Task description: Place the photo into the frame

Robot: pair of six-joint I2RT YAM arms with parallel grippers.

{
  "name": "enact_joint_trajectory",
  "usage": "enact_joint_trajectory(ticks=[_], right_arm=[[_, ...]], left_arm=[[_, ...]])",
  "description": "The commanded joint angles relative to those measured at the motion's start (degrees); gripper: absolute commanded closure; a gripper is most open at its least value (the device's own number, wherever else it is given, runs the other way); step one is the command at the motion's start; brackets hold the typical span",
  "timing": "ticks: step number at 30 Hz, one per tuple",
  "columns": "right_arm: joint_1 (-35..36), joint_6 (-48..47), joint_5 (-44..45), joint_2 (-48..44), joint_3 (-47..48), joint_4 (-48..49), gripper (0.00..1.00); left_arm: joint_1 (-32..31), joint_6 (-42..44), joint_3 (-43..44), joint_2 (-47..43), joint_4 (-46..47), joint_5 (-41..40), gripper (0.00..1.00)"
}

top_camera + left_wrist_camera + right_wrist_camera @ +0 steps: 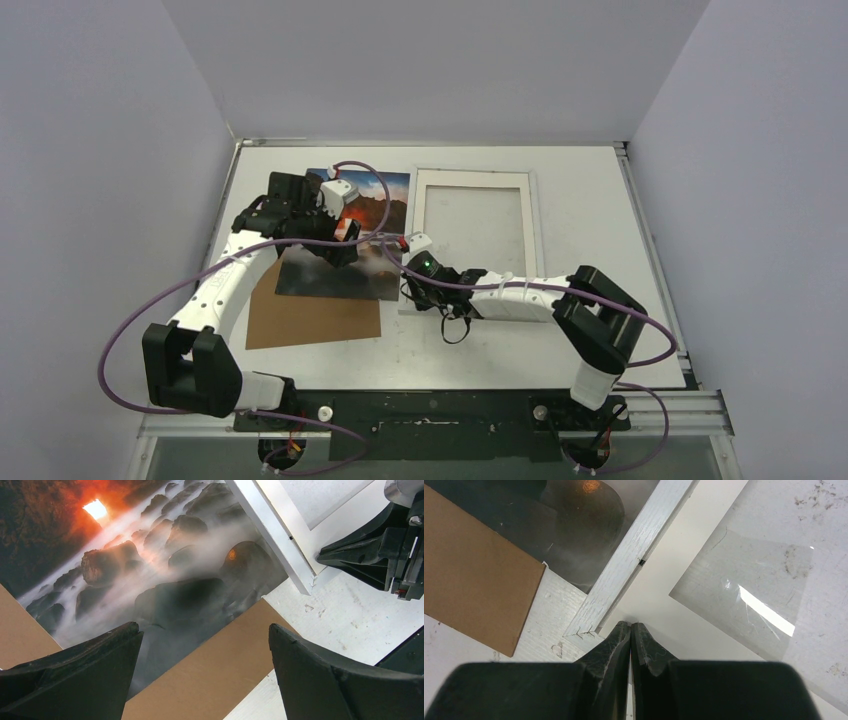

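Left claw (202,635) hangs released, jaws spread wide, over the near edge of the photo (150,570), while the right claw (630,626) is clenched on nothing, its tips resting on the pale border at the 7 o'clock corner of the frame (470,175). The photo lies flat on the worktop (600,200), its near end overlapping a brown cardboard sheet (310,320) that sticks out toward 7 o'clock. The frame sits just beside the photo at 3 o'clock. Whether the photo's edge touches the frame's white rail or slips under it cannot be told from these views.

The main hazard appears to be the grasp itself. A thin, glossy print lying flat offers no lip, so a finger coming straight down would probably skid across it, push it farther along the cardboard or buckle it into a crease. A bite taken at the overlap could catch the cardboard along with the print. Should the print's edge sit under the rail, dragging it toward 3 o'clock may jam it or shove the frame, and the frame could slide if the right claw lets go of its corner. Both arms crowd the same narrow gap, with purple cables looping above the hands, so a snag or a knock between them looks possible.
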Motion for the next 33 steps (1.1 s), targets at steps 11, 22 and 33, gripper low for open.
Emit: enact_joint_trajectory(ticks=[11, 22, 33], right_arm=[[0.11, 0.48, 0.33, 1.58, -1.85, 1.72, 0.95], [0.2, -0.45, 1.33, 1.07, 0.92, -0.36, 0.95], [-1.32, -3.42, 1.21, -1.27, 10.43, -3.0, 0.94]], left_arm=[[0.23, 1.12, 2.26, -1.8, 0.68, 1.19, 0.0], [0.27, 0.97, 1.88, -1.31, 0.77, 0.78, 0.0], [0.01, 0.3, 0.99, -1.35, 1.79, 0.67, 0.0]])
